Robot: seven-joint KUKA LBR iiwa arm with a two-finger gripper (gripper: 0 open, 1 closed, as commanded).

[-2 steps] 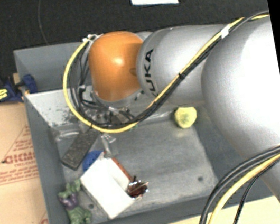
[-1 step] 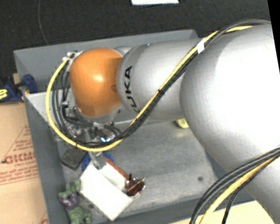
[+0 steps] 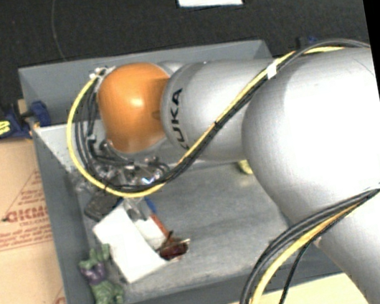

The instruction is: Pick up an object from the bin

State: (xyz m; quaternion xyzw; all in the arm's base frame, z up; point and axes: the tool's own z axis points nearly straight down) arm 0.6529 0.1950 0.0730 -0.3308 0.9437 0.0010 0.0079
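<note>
One arm (image 3: 219, 110) lettered KUKA hangs over a grey box (image 3: 128, 247).

A block (image 3: 128, 246) is found in the bin's (image 3: 223, 255) left part. It is flanked by a toy figure (image 3: 102, 283) at left and a small object (image 3: 172, 248) at right.

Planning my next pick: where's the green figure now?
In the camera view, the green figure lies in the lower-left corner of the bin, just left of the white block.
</note>
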